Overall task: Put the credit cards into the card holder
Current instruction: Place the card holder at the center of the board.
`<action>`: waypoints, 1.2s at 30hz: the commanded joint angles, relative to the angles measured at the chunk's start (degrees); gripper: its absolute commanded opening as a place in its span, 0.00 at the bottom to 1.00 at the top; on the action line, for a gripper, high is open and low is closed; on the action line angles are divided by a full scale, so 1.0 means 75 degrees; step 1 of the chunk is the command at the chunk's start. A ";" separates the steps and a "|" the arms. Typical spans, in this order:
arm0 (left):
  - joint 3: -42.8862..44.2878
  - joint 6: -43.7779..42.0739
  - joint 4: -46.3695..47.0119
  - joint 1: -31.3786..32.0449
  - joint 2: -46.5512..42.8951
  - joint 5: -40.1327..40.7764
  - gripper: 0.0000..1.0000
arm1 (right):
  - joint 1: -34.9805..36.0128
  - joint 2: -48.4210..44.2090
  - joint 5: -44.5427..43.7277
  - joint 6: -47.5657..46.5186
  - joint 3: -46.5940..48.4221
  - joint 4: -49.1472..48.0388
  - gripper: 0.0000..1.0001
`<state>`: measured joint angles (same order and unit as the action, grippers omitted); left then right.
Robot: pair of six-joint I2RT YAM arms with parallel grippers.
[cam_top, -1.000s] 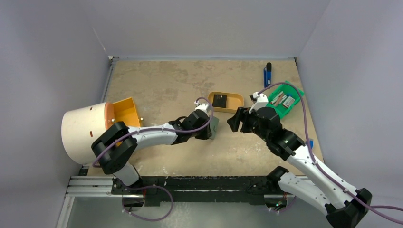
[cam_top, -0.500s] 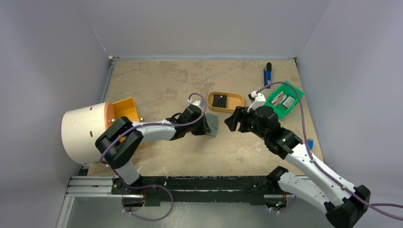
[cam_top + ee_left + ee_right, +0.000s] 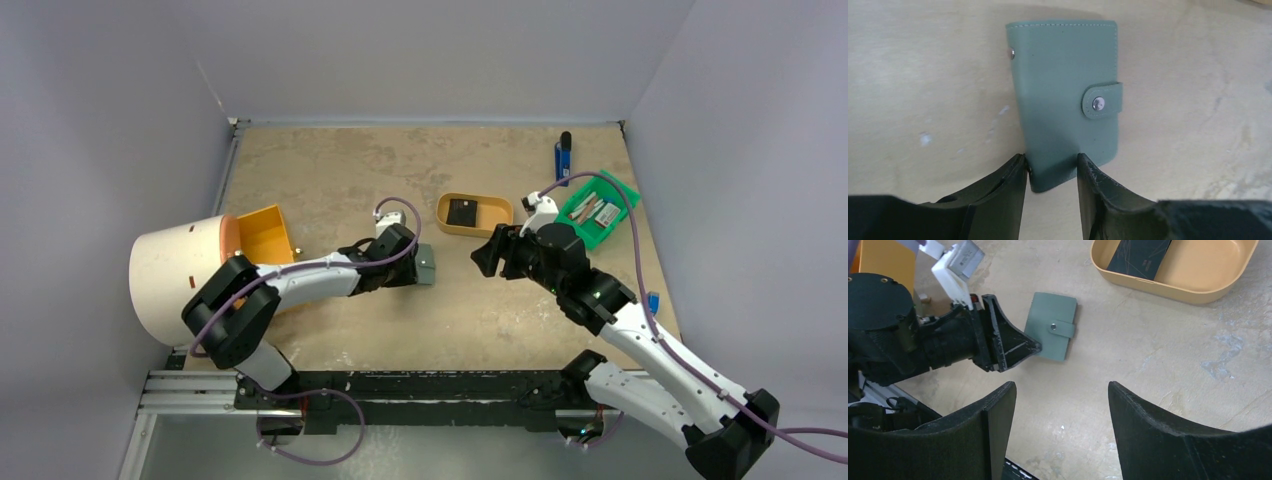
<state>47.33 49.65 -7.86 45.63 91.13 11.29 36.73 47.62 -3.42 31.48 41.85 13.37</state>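
Note:
The sage-green card holder [image 3: 426, 270] [image 3: 1065, 100] [image 3: 1053, 332] lies flat on the table with its snap tab fastened. My left gripper [image 3: 411, 270] [image 3: 1052, 157] is open, its fingertips low at the holder's near edge; the edge shows between them without being pinched. My right gripper [image 3: 483, 257] [image 3: 1060, 387] hovers open and empty to the right of the holder. Flat pale pieces that look like cards lie in the green bin [image 3: 628, 203] at the far right, too small to tell apart.
A tan oval tray [image 3: 475, 229] [image 3: 1168, 292] holding a small black item [image 3: 461, 211] [image 3: 1143, 255] sits behind the holder. A blue stapler [image 3: 563, 155] lies at the back right. An orange box [image 3: 265, 235] and a cream cylinder [image 3: 175, 275] stand at the left.
My left arm has drawn back to the left, carrying the card holder along. Its jaws have since parted and the holder now rests flat. The right gripper edged slightly left.

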 commanded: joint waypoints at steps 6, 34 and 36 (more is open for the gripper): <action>0.0341 -0.0441 -0.1441 -0.0087 -0.1376 0.1482 0.62 | 0.0003 0.0000 0.0160 0.0014 -0.0033 -0.0324 0.70; 0.0276 -0.0451 -0.0212 -0.0097 0.0362 0.1750 0.41 | 0.0003 0.0572 0.0596 0.0172 -0.0295 -0.1056 0.68; 0.0159 -0.0426 -0.0187 -0.0101 0.0364 0.1787 0.40 | 0.0001 0.0599 0.0586 0.0172 -0.0272 -0.1045 0.68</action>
<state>50.00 45.89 -10.63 45.36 93.84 22.24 36.75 52.25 -0.21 32.14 39.62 8.88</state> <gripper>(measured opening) 0.409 0.681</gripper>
